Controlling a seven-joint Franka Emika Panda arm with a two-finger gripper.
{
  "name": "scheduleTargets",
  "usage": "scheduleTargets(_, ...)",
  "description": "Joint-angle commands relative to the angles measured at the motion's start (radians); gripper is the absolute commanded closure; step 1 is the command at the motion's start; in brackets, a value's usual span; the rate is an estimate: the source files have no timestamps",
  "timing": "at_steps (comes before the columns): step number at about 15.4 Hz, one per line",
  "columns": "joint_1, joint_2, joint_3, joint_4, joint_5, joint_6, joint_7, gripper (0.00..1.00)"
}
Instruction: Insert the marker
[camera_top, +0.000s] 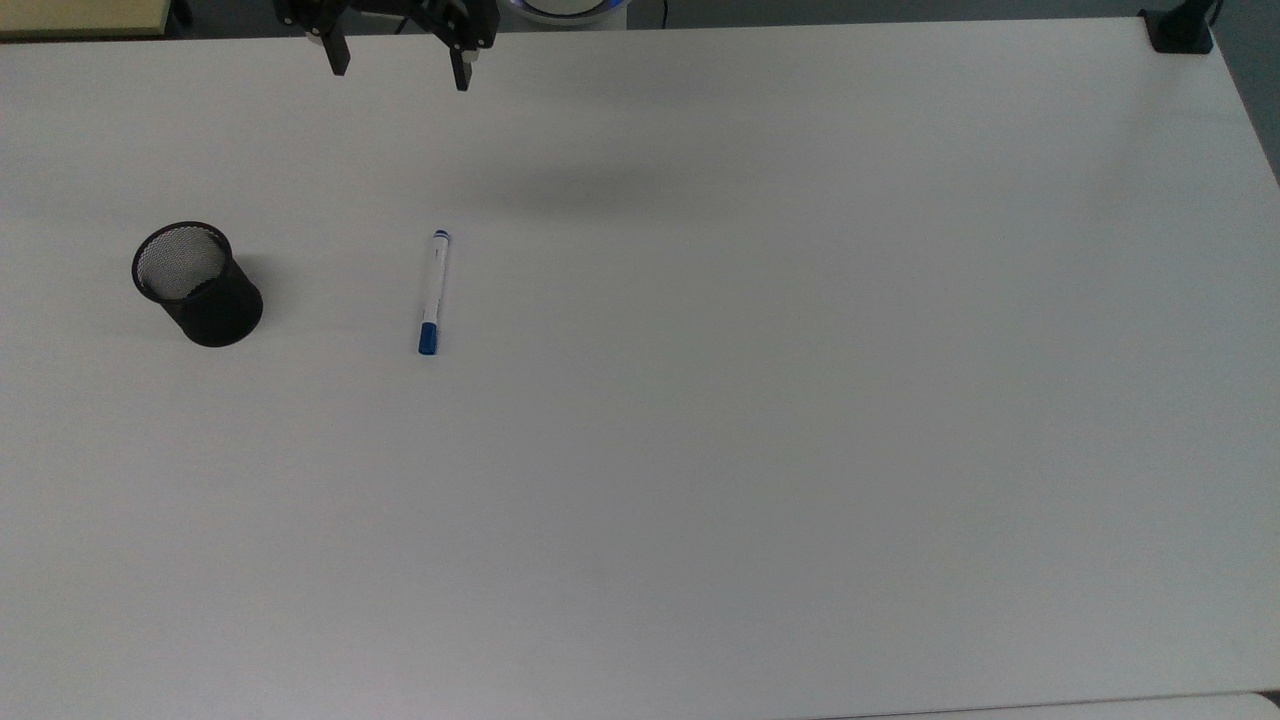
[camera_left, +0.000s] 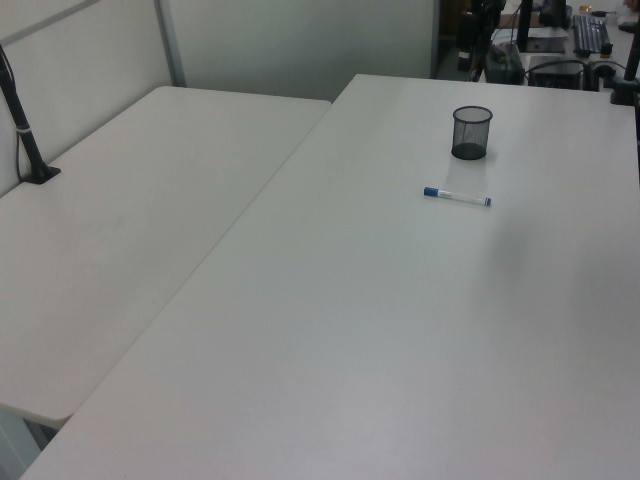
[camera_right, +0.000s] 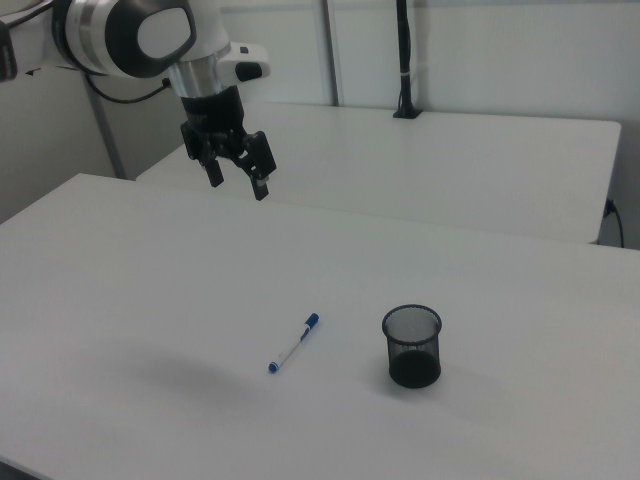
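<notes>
Hovering high above the white table (camera_top: 800, 400), the gripper (camera_top: 400, 62) hangs with its fingers spread wide and nothing between them.

Down below, the marker (camera_top: 433, 292) lies flat on the tabletop, untouched, blue cap toward the top view's bottom; the black mesh cup (camera_top: 197, 284) stands upright, well apart on the top view's left of it.

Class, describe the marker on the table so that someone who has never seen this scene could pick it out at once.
Start from the large white table and find the black mesh cup standing upright on it. Lying flat on the bare tabletop to the top view's right of the cup, apart from it, is the marker. It is slim and white-barrelled, with blue at both ends.
</notes>
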Motion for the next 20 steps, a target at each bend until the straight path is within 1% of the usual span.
scheduleTargets(1, 0.012, -0.019, -0.006, -0.026, -0.006, -0.002, -0.010, 0.00)
scheduleTargets(11, 0.004, -0.019, -0.007, -0.026, -0.006, -0.003, -0.026, 0.00)
scheduleTargets(13, -0.002, -0.016, -0.012, -0.026, -0.006, -0.002, -0.082, 0.00)
scheduleTargets(14, -0.004, -0.013, -0.015, -0.026, -0.009, 0.000, -0.143, 0.00)
scheduleTargets(16, -0.011, 0.005, -0.018, -0.027, -0.041, 0.004, -0.286, 0.00)
scheduleTargets(17, -0.025, 0.025, -0.018, -0.032, -0.062, 0.006, -0.332, 0.00)
scheduleTargets(19, -0.037, 0.083, -0.018, -0.044, -0.081, 0.039, -0.340, 0.00)
scheduleTargets(20, -0.040, 0.114, -0.018, -0.047, -0.095, 0.083, -0.336, 0.00)
